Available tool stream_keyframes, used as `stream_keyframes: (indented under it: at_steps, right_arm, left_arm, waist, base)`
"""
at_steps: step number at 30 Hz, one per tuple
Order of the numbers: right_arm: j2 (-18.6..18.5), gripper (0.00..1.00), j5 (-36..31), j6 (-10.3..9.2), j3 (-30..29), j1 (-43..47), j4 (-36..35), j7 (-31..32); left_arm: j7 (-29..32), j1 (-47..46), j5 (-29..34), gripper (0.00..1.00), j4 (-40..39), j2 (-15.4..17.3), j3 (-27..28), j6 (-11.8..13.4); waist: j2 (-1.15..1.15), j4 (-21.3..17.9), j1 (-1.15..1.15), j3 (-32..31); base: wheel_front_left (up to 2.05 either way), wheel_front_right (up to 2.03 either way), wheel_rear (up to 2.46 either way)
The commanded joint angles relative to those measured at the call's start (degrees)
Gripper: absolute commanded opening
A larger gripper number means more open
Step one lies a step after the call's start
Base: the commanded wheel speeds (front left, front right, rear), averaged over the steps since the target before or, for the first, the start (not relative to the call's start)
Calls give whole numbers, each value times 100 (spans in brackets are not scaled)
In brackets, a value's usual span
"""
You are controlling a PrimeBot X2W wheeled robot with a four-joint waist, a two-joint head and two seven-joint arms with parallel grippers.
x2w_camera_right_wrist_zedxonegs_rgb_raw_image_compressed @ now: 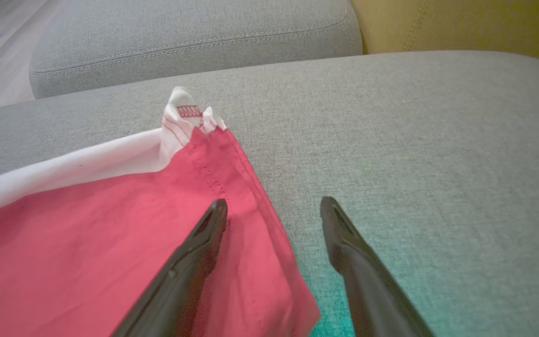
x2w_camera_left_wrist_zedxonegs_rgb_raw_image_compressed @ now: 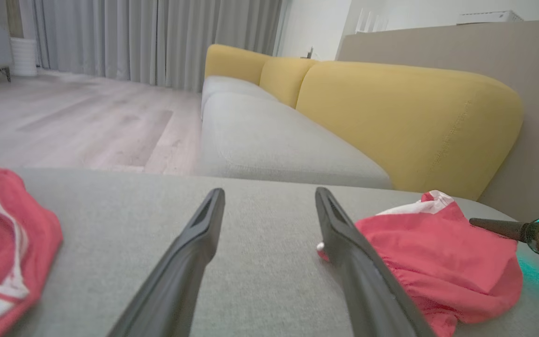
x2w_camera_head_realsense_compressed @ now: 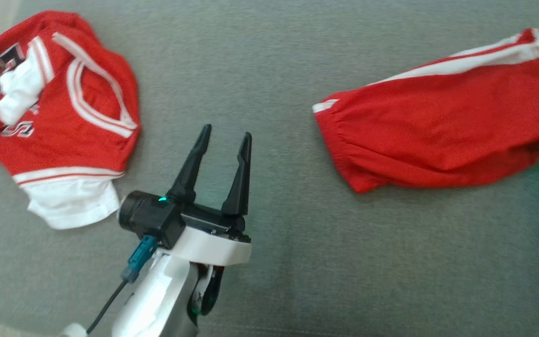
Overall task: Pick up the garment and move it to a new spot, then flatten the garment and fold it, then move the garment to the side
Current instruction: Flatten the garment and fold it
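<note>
— At two o'clock from the left claw [x2w_camera_head_realsense_compressed: 227,131], on the grey cushion [x2w_camera_head_realsense_compressed: 269,56], lie the red shorts [x2w_camera_head_realsense_compressed: 438,126]; doubled over flat, white stripe along the far edge, gathered end toward the middle.

— Is anything holding them?

— No; the left claw stands spread and empty above bare cushion, well apart from the cloth; the right claw [x2w_camera_right_wrist_zedxonegs_rgb_raw_image_compressed: 274,202] is spread too, one finger over the edge of the shorts, the other over bare cushion at its three o'clock; nothing is pinched between them.

— Which step would you call this?

— The fold looks done, I'd judge; the shorts lie neat and toward the right side, so the move aside is either finished or the last thing left.

— And the crumpled red jersey [x2w_camera_head_realsense_compressed: 54,103] at ten o'clock?

— An untouched heap; near the left claw, well apart from the shorts.

— Next move?

— If the shorts must shift further, the right claw needs to drop onto that edge and close through both layers, then slide rather than lift, or the fold may open; otherwise the left claw swings to ten o'clock for the jersey.
</note>
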Motion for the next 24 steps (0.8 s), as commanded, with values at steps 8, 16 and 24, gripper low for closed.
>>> stream_keyframes:
  at_steps: [8, 16, 24]
  right_arm:
    - [-333, 0, 672, 37, 141, 240, -6, 485]
    - [-329, 0, 977, 37, 293, 283, -123, 75]
    - [-526, 0, 1237, 37, 256, 582, 6, -261]
  left_arm:
    - [-30, 266, 733, 100, -790, -73, 711, -217]
    - [-30, 401, 1047, 100, -920, -116, 981, -442]
    - [-30, 543, 1140, 100, -1034, -156, 1155, -545]
  waist:
    - [0, 444, 1, 80]
    - [0, 139, 1, -30]
    - [0, -369, 1, -234]
  base:
    - [0, 0, 0]
    - [0, 0, 0]
    - [0, 0, 0]
